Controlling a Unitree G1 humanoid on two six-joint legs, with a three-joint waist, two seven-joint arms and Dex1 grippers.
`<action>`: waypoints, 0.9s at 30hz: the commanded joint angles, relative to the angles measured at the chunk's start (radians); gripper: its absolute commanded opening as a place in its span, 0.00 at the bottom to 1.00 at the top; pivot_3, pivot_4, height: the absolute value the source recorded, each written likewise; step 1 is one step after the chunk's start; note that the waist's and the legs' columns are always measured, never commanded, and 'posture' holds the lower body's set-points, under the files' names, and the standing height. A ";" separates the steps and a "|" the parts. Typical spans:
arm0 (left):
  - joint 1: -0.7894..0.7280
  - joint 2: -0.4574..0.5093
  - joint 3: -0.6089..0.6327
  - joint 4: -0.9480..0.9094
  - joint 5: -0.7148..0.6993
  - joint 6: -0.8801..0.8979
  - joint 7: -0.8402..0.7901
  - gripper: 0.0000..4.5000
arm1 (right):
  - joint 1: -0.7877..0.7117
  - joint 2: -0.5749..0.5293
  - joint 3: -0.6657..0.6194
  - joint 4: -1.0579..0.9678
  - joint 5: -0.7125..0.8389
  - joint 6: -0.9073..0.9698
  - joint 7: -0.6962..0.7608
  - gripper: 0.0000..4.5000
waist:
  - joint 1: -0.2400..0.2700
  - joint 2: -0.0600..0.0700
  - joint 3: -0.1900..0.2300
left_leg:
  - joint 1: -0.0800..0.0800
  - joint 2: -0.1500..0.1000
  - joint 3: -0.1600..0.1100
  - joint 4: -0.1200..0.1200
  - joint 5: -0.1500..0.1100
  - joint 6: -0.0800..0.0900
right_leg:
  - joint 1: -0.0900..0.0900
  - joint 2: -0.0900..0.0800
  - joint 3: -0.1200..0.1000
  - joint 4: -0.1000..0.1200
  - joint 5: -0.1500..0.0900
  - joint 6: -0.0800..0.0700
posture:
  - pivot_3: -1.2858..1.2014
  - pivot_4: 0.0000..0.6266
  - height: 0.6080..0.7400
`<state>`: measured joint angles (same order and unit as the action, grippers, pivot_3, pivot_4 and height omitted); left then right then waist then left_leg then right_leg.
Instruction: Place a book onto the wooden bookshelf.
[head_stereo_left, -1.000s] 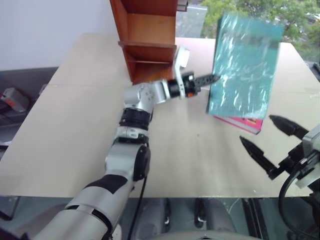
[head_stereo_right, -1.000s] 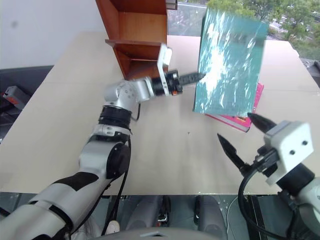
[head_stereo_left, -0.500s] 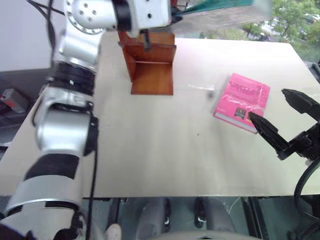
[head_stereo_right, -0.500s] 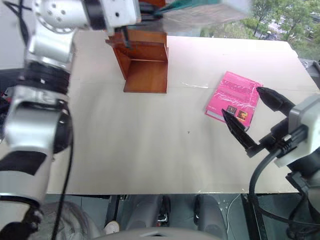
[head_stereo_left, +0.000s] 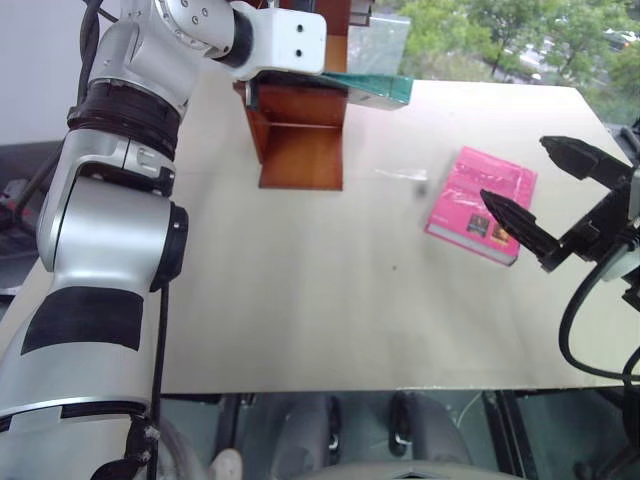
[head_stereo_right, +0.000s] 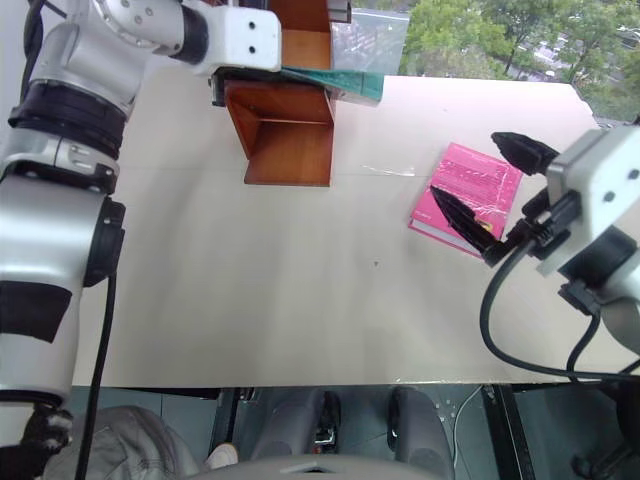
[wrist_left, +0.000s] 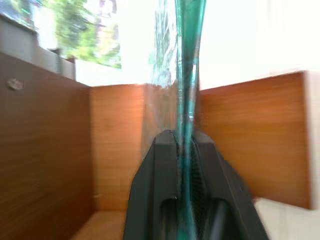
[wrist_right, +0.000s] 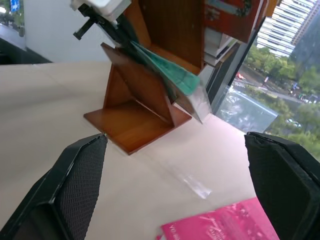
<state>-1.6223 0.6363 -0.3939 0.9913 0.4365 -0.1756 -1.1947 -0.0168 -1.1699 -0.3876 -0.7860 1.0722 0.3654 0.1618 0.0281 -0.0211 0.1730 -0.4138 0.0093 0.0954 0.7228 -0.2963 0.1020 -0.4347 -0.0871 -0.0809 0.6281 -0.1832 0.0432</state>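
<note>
The teal book (head_stereo_left: 378, 88) is tilted on its edge at a shelf of the wooden bookshelf (head_stereo_left: 300, 150), its far end sticking out past the shelf's right side. My left gripper (wrist_left: 185, 137) is shut on the book's edge inside the shelf, one black finger (wrist_left: 160, 170) on each face of the cover. In the right wrist view the book (wrist_right: 167, 70) slopes out of the bookshelf (wrist_right: 135, 117). My right gripper (head_stereo_left: 517, 170) hangs open at the right, above the table, with nothing between its fingers.
A thin pink book (head_stereo_left: 465, 185) lies flat on the beige table (head_stereo_left: 300, 300) under the right gripper. Other books (wrist_right: 227, 20) stand on an upper shelf. Behind the table's far edge is a window.
My left arm has swung the teal book from upright over the pink book, up and across, and brought it to the shelf. The right gripper has risen and moved forward, still open.
</note>
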 joint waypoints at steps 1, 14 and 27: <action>0.005 0.019 0.011 -0.022 -0.006 0.077 -0.053 0.44 | -0.065 0.024 0.003 0.030 -0.043 0.025 0.048 1.00 | -0.008 0.000 0.000 | -0.001 0.000 0.000 0.000 0.000 0.000 | -0.001 0.000 0.000 0.000 0.001 0.001 | 0.52 0.24 0.98; 0.264 0.157 0.343 -0.622 -0.399 0.468 -0.164 0.85 | -0.110 0.104 -0.024 0.102 -0.159 0.080 0.254 1.00 | -0.015 0.000 0.001 | -0.006 0.000 0.001 -0.002 0.000 0.000 | -0.006 -0.001 0.000 -0.002 0.002 0.004 | 0.52 0.24 0.98; 0.971 -0.257 0.531 -1.423 -0.919 0.987 0.285 0.99 | -0.074 0.272 0.156 0.138 -0.367 0.137 0.239 1.00 | -0.009 0.001 0.001 | 0.002 -0.002 -0.008 0.004 0.001 -0.002 | 0.008 -0.003 -0.001 -0.001 0.003 0.004 | 0.52 0.24 0.98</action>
<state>-0.6599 0.3745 0.1339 -0.3707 -0.4725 0.8084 -0.9807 -0.0968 -0.8983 -0.2215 -0.6316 0.7454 0.5043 0.4108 0.0194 -0.0204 0.1738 -0.4128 0.0071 0.0874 0.7273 -0.2953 0.0996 -0.4271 -0.0899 -0.0815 0.6273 -0.1804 0.0475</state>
